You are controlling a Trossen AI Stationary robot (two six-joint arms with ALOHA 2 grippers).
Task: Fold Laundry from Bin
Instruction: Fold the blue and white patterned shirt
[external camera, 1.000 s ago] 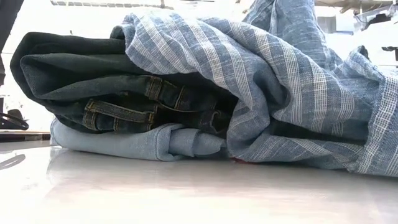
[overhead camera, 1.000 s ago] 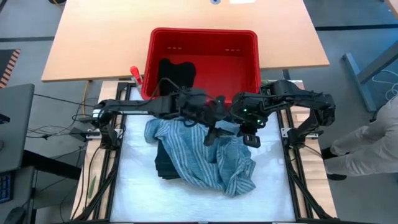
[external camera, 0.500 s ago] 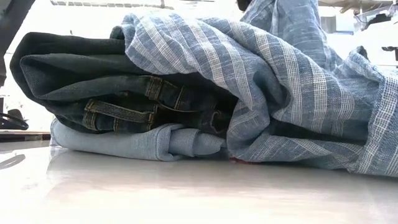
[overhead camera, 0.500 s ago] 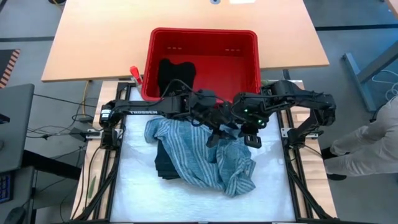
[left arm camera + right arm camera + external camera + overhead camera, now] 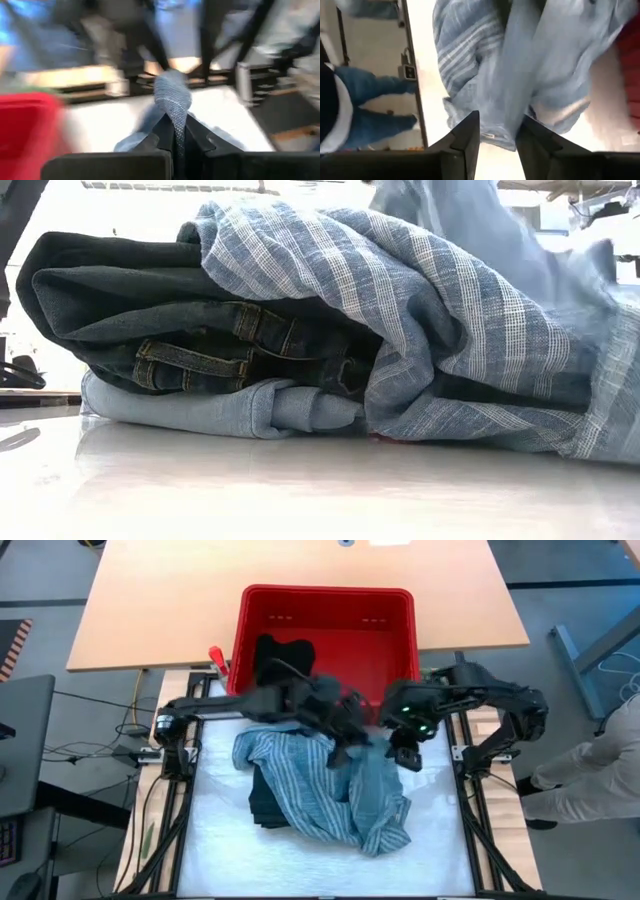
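Here the left gripper (image 5: 174,131) has its two dark fingers (image 5: 163,134) pinched tight on a fold of the striped shirt (image 5: 330,790), the cloth rising in a narrow ridge between them. That gripper (image 5: 352,738) sits over the shirt's upper edge, just in front of the red bin (image 5: 325,638). Beside it the right gripper (image 5: 405,755) hangs at the shirt's right shoulder; its fingers (image 5: 465,136) stand a little apart with blue cloth lying across the gap beyond them, and whether they grip it cannot be told. The shirt (image 5: 450,330) drapes over a folded stack: dark jeans (image 5: 180,320) on top of a light blue garment (image 5: 220,408), all on the white table (image 5: 220,850). A black garment (image 5: 282,658) lies inside the bin. At the right edge a person (image 5: 600,765) stands by the frame.
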